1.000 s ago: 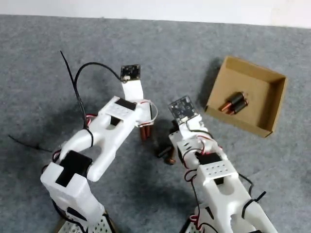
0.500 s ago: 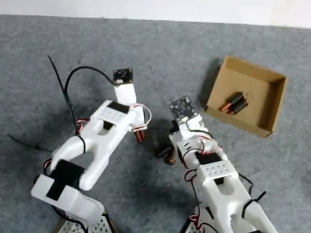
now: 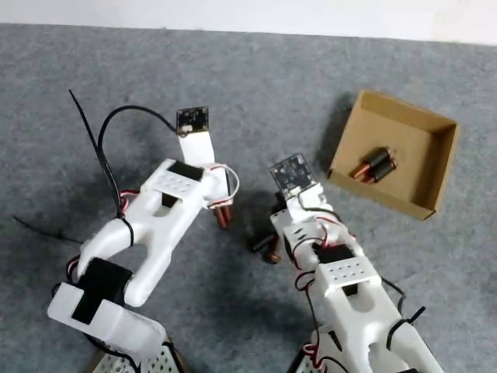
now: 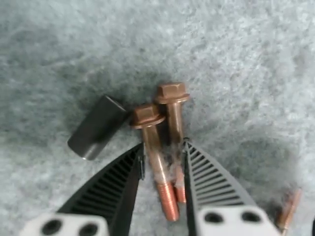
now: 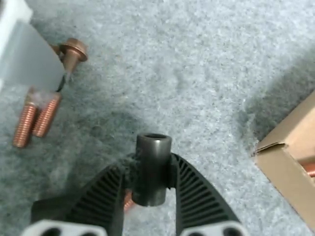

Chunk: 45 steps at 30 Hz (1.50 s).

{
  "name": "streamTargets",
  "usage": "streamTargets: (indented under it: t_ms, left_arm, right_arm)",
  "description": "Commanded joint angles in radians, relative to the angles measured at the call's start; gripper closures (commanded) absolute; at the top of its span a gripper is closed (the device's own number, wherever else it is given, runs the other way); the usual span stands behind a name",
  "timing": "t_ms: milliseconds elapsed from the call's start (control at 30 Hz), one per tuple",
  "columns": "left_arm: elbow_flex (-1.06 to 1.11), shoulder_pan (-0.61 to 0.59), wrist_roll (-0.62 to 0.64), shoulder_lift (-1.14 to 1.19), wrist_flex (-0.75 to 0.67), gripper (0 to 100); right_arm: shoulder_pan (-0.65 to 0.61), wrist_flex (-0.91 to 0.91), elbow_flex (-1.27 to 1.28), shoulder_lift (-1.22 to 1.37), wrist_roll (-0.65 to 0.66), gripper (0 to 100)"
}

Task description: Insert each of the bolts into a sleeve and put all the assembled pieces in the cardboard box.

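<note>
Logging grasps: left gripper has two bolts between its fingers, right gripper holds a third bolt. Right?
No. The right gripper holds a black sleeve, not a bolt, as the right wrist view shows. The left gripper does have two bolts between its fingers.

One overhead camera, two wrist cameras.
The high view looks steeply down over the desk (image 3: 373,70); the wrist views look close along the left end effector (image 4: 164,146) and right end effector (image 5: 148,162); all three share the bolts (image 4: 152,147).
</note>
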Motion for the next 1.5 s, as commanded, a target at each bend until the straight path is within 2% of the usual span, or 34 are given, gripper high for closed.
streamTargets:
  t_ms: [0, 133, 167, 400, 633, 833, 933, 1467]
  left_arm:
    - [-0.002, -0.021, 0.011, -0.056, 0.011, 89]
    - [-0.010, -0.042, 0.012, -0.056, 0.011, 99]
    - [-0.008, -0.038, 0.011, -0.056, 0.011, 99]
    - [-0.004, -0.033, 0.011, -0.045, 0.011, 87]
    - [-0.004, 0.010, 0.006, -0.045, 0.006, 87]
    - [0.007, -0.004, 0.017, -0.031, -0.020, 87]
    - [0.008, -0.027, 0.087, 0.018, -0.021, 87]
    - [-0.064, -0.022, 0.094, 0.120, -0.020, 87]
  right_arm:
    - [0.010, -0.035, -0.010, -0.022, 0.008, 99.4]
    - [0.010, -0.035, -0.010, -0.022, 0.009, 99.4]
    - [0.010, -0.035, -0.010, -0.022, 0.009, 99.4]
    - [0.010, -0.035, -0.010, -0.022, 0.009, 99.4]
    - [0.010, -0.035, -0.010, -0.022, 0.009, 99.4]
    - [0.010, -0.035, -0.010, -0.022, 0.009, 99.4]
    - [0.010, -0.035, -0.010, -0.022, 0.009, 99.4]
    - [0.010, -0.035, -0.010, -0.022, 0.009, 99.4]
